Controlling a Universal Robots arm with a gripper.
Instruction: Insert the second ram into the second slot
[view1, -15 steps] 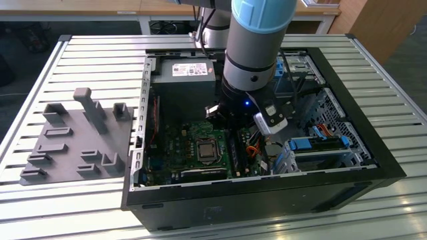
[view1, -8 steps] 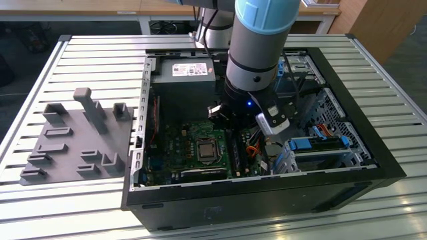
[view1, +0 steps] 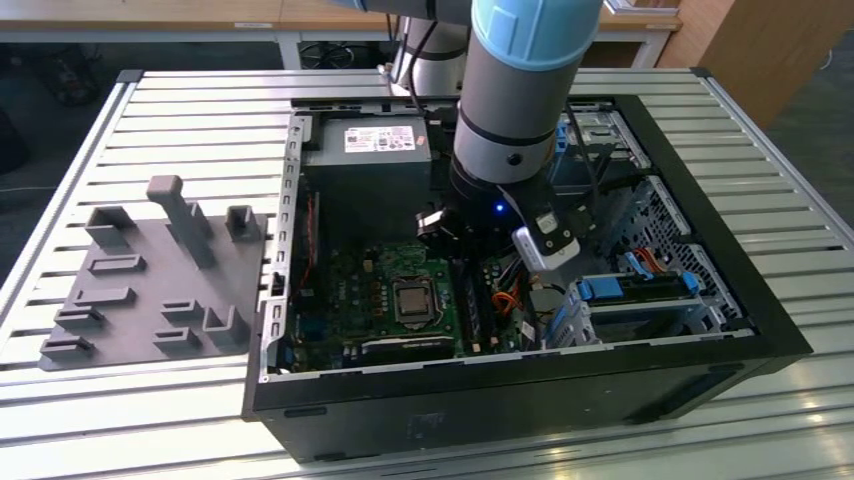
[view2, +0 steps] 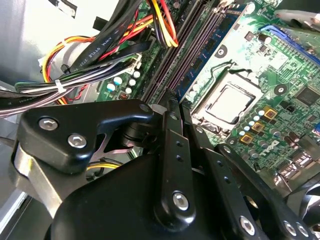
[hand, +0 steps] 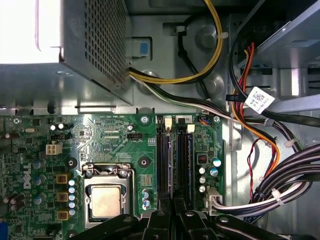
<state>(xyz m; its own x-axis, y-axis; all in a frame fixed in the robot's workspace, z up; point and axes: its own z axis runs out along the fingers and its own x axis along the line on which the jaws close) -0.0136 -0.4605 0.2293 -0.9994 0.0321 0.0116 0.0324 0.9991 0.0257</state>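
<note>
While the arm (view1: 514, 110) reached into the open computer case (view1: 534, 405), its gripper (view2: 172, 102) hung over the memory slots (hand: 167, 160).

Exterior view: the arm's end sat at about two o'clock from the processor socket (view1: 404, 300). Second wrist view: the gripper was just above the slots; whether it was clenched on anything, I cannot tell. First wrist view: the second ram (hand: 184, 160) seemed to stand in a slot.

Robot arm (view1: 514, 90): silver-grey cylindrical links capped by a pale blue joint cover, with a small blue indicator light and a white-and-black camera module (view1: 550, 243) at the wrist. Gripper (view2: 172, 107): matte black linkage bars (view2: 85, 132) joined by silver screws behind the fingers, a bare metal bracket beside them, the fingers (view2: 172, 145) narrow and black.
</note>
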